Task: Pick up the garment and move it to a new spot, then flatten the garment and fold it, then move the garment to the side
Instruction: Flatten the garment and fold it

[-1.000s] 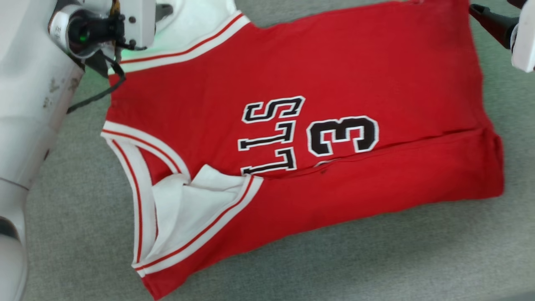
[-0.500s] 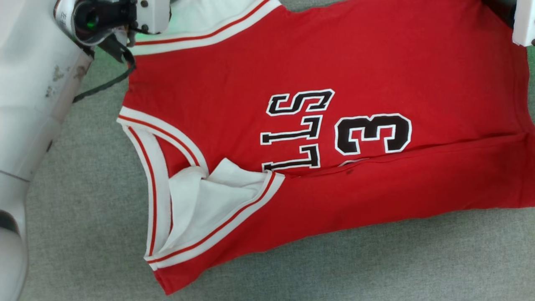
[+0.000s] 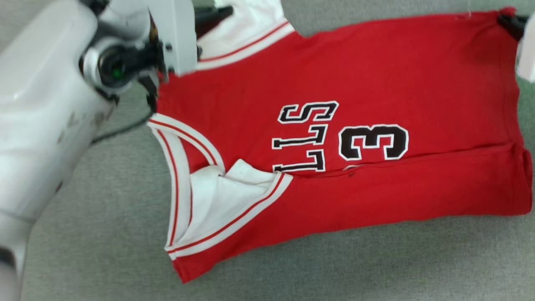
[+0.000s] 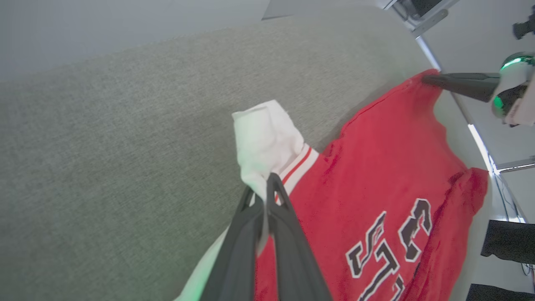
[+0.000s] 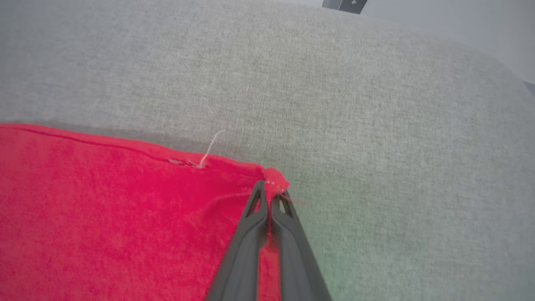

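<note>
The garment (image 3: 376,83), a red jersey with white trim and black lettering, lies spread face up on the grey cloth surface (image 3: 83,234). Its near long edge is folded up over the lower part of the lettering. My left gripper (image 3: 223,11) is at the top left, shut on the white sleeve (image 4: 263,138), which bunches up between the fingers (image 4: 276,209). My right gripper (image 3: 503,19) is at the top right, shut on the red hem corner (image 5: 276,182). In the right wrist view the fingertips (image 5: 261,196) pinch that corner. The left wrist view shows the right gripper (image 4: 428,78) at the garment's far corner.
The grey cloth surface (image 5: 376,104) stretches beyond the garment on all sides. Its edge (image 4: 464,113) runs along the right of the left wrist view, with floor and dark shapes (image 4: 505,244) past it. My pale left forearm (image 3: 37,125) stands at the left.
My right gripper has shut on the garment's hem corner. The head camera has shifted, so the whole picture moved. The left gripper keeps its hold on the sleeve.
</note>
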Robot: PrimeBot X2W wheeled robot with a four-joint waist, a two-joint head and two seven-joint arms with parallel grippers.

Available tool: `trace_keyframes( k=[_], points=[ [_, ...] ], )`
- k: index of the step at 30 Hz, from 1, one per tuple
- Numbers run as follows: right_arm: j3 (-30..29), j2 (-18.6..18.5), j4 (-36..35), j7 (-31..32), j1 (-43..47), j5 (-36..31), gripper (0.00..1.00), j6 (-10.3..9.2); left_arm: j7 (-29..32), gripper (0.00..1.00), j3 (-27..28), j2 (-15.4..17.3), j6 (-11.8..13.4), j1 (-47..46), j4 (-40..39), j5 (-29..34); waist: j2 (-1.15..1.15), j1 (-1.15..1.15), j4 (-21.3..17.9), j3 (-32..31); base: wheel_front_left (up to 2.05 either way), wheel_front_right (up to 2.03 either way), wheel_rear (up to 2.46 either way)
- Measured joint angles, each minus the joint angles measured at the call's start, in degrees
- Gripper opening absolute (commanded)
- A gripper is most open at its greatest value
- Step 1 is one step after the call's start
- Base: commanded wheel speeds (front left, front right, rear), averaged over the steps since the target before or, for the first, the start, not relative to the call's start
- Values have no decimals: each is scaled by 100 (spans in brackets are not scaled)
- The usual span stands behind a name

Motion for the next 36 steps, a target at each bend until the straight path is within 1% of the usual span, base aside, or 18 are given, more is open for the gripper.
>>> trace_keyframes(
  k=[4,8,14,17,21,23,26,30,32,36],
  points=[
    [134,-461,-564,-136,450,310,0,0,-347,0,-40,375,0,404,-871,-169,0,0,99,-256,0,0,0],
    [135,-977,-1126,-227,952,499,0,0,-754,0,-82,770,0,845,-1726,-277,0,0,231,-443,0,0,0],
    [-64,-1459,-2017,-249,1856,721,0,0,-1392,0,-89,1434,5,1684,-2671,-281,0,0,383,-639,0,0,0],
    [-272,-1662,-2347,-226,2356,769,0,0,-1729,0,-121,1693,149,2226,-3115,-261,0,0,407,-699,0,0,0],
    [-604,-1783,-2650,-131,3018,844,0,0,-2131,0,-222,1934,408,2837,-3607,-148,0,0,415,-725,0,0,0],
    [-828,-1852,-2765,-97,3327,822,0,0,-2301,0,-261,2001,531,3050,-3772,-59,0,0,434,-714,0,0,0],
    [-1155,-1857,-2983,-9,3682,753,0,0,-2437,0,-342,2047,657,3317,-3919,-25,0,0,454,-668,0,0,0],
    [-1545,-1731,-3156,163,4024,581,0,0,-2552,0,-419,2013,805,3457,-3893,67,0,0,476,-605,0,0,0],
    [-1703,-1582,-3210,225,4153,487,0,0,-2550,0,-537,1908,900,3458,-3699,315,0,0,502,-589,0,0,0],
    [-1958,-1281,-3352,376,4307,252,0,0,-2646,0,-628,1535,1007,3456,-3360,431,0,0,538,-569,0,0,0]
  ],
)
